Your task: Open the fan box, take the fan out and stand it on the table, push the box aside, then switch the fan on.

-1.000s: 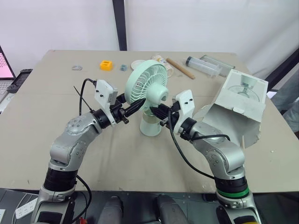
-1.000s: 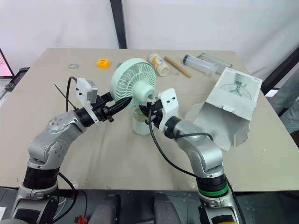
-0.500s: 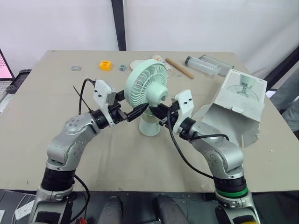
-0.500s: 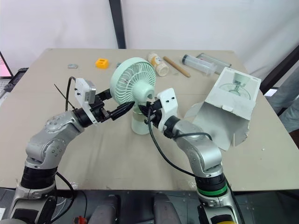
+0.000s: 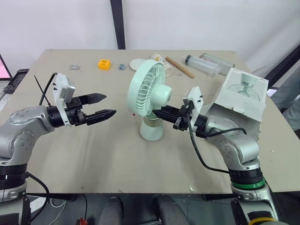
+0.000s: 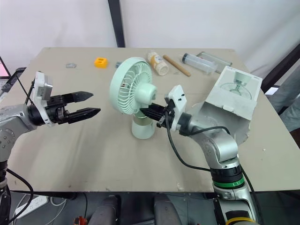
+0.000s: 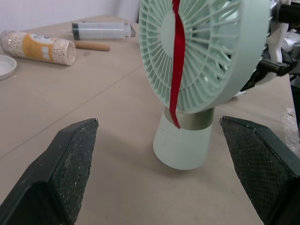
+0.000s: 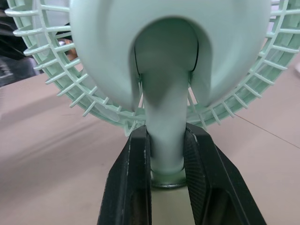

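Observation:
The mint-green fan (image 5: pixel 149 93) stands upright on its round base (image 5: pixel 152 130) in the middle of the table, a red ribbon (image 7: pixel 176 65) hanging down its grille. My right gripper (image 5: pixel 158 113) is shut on the fan's neck from behind, with both fingers (image 8: pixel 137 164) pressed against the stem just above the base. My left gripper (image 5: pixel 109 105) is open, well to the left of the fan and level with its stem, pointing at it with nothing between its fingers (image 7: pixel 65 164). The white fan box (image 5: pixel 241 98) lies on the right, flaps open.
Along the far edge lie a syringe (image 5: pixel 204 63), a wooden stick (image 5: pixel 180 68), a bottle of granules (image 6: pixel 159 63), a white lid (image 5: pixel 137 63), an orange block (image 5: pixel 104 63) and a metal ring (image 5: pixel 74 67). A laptop (image 5: pixel 4 72) sits past the left edge.
My left gripper has drawn back to the left, away from the fan's stem, and has opened. The right gripper stays on the fan's neck.

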### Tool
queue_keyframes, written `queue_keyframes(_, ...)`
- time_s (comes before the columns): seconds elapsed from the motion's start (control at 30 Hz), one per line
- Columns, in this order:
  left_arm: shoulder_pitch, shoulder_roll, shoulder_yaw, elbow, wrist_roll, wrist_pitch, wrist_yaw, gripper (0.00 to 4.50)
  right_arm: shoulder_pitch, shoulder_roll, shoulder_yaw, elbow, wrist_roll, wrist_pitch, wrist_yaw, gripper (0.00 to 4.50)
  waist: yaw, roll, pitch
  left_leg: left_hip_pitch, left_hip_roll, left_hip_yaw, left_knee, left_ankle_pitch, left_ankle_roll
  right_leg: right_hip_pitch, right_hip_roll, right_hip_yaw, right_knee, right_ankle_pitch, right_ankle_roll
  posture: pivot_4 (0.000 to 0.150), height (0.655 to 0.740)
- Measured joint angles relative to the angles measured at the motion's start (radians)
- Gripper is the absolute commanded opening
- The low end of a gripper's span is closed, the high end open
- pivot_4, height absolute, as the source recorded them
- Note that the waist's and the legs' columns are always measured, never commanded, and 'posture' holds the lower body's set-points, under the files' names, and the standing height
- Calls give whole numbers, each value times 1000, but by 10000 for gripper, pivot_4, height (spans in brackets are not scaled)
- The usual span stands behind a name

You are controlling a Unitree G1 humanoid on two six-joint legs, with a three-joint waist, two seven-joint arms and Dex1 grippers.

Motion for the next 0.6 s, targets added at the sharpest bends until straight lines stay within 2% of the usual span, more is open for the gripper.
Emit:
queue_keyframes(0.17,49,-9,-43,-11,48,-27,-4,44182,-14,-31,12,0,49,-29,152,3811,0,0,1,-1,0,0,0,0,0,0,0,0,-1,0,0,1500,7400)
queue_keyframes(0.2,65,-11,-63,-20,63,-32,-4,41855,-13,-38,18,-1,52,-32,179,3811,0,0,1,-1,0,0,0,0,0,0,0,0,-1,0,0,1500,7400)
queue_keyframes(0.37,128,-37,-141,-67,105,-66,-13,25769,17,-62,66,-17,50,-77,261,3811,2,0,1,-1,0,0,0,0,0,-1,0,-1,-1,0,0,1500,7400)
queue_keyframes(0.5,144,-61,-166,-77,131,-100,-14,11014,61,-68,108,-21,20,-118,282,3811,3,0,1,-1,0,0,0,0,0,0,0,-1,-1,0,0,1500,7400)
queue_keyframes(0.6,150,-75,-192,-76,157,-120,-19,2260,75,-75,128,-21,-4,-140,290,3811,3,0,1,-1,0,0,1,0,0,0,0,-1,-1,0,0,1500,7400)
